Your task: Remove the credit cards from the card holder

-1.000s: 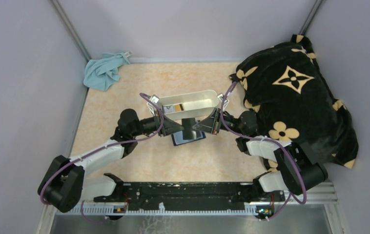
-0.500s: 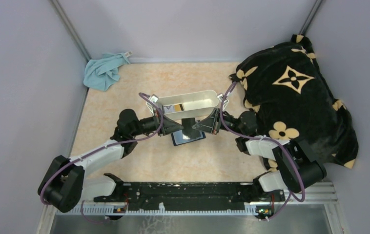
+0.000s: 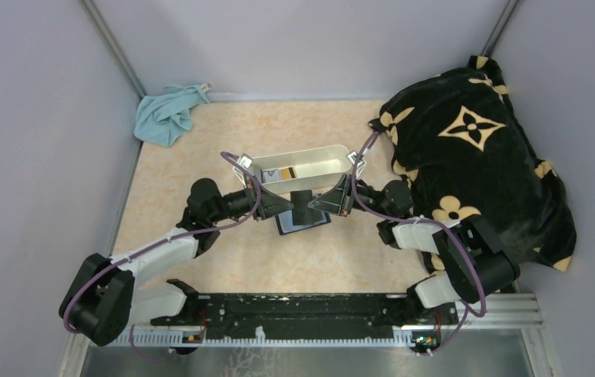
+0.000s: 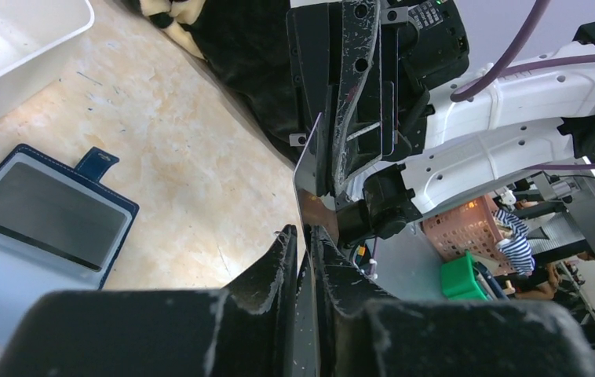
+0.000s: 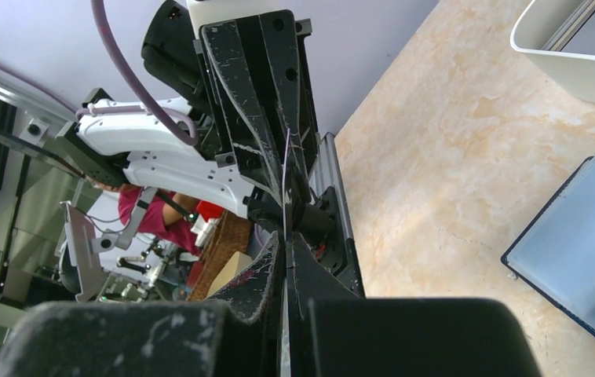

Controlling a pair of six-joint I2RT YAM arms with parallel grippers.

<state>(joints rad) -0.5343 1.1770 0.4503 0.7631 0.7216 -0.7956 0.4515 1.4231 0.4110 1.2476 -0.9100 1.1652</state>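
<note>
Beige, marble-patterned worktop (image 3: pixel 200 149), enclosed by plain lavender walls (image 3: pixel 294 47) on three sides. One white tray (image 3: pixel 334 161), oblong, at mid-worktop – the landmark for all else.

- One teal cloth (image 3: pixel 167 114), crumpled, far left of the tray in the back corner.
- One black blanket (image 3: pixel 475 149) with gold flower motifs, heaped right of the tray against the wall.
- One card holder (image 3: pixel 306 223), navy, lying opened flat on the worktop just in front of the tray, with a snap tab visible at one edge. Lighter blue inside, carrying one dark grey panel – card or window, not distinguishable.
- Two arms, left arm (image 3: pixel 157 251) and right arm (image 3: pixel 436 236), converging in front of the tray above the card holder.
- One credit card (image 4: pixel 308 184), dark, held edge-on in the air between the two claws, clear of the card holder.
- Right claw (image 5: pixel 285 239) clamped tight on that credit card.
- Left claw (image 4: pixel 304 234) narrowed around the opposite edge, fingers close on either side; actual pressing contact not discernible.
- One pale card (image 3: pixel 282 174) with a gold mark, lying inside the tray at its left end. Further contents there too dark to count.
</note>
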